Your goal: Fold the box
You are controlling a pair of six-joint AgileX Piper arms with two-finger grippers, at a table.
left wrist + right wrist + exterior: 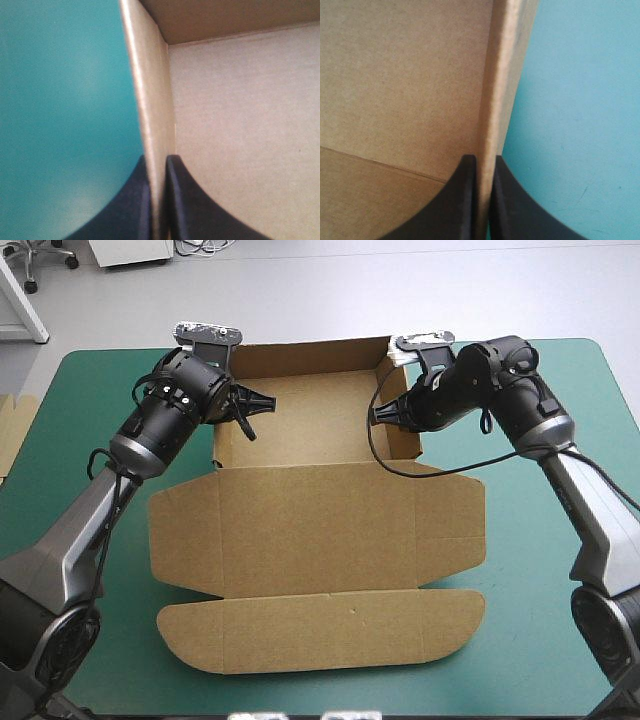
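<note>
Nearest: left jaws clamped on box (pixel 320 530) left wall, right jaws on right wall; wrist views cut off lid.

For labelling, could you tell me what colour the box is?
The box is plain brown, best seen in the high view.

Teal-green table (pixel 530 660), pale grey floor (pixel 400 285)

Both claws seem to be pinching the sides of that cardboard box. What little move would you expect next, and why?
Probably both grippers should ease open and lift clear. The left gripper pinches the left wall of the box, and the right gripper pinches its right wall. Both walls already stand upright, and the lid lies flat on the table.
</note>
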